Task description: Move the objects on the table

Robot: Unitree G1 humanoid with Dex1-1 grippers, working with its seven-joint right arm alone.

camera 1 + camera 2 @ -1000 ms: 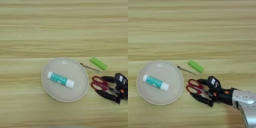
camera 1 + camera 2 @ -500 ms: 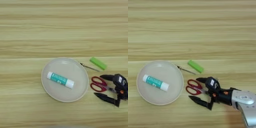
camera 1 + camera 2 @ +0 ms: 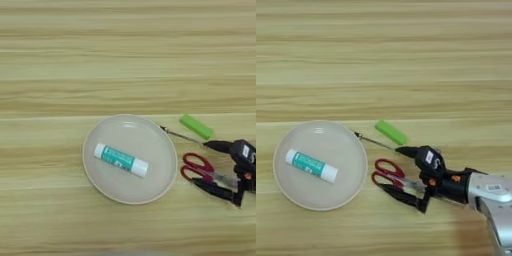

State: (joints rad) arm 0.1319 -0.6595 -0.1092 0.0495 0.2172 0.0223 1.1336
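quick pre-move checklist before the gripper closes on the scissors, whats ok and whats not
1. Fingers open: ok. The right gripper has its two black fingers spread apart.
2. Scissors between the fingers: ok. The red handles of the scissors lie in the gap, one finger above and one below.
3. Green block clear of the grasp: ok, it lies apart, above the upper finger.
4. Blade tip free: cannot tell; it runs in under the gripper.
5. Glue stick out of the way: ok, it lies inside the plate.
6. Finger height against the table: cannot tell from above.
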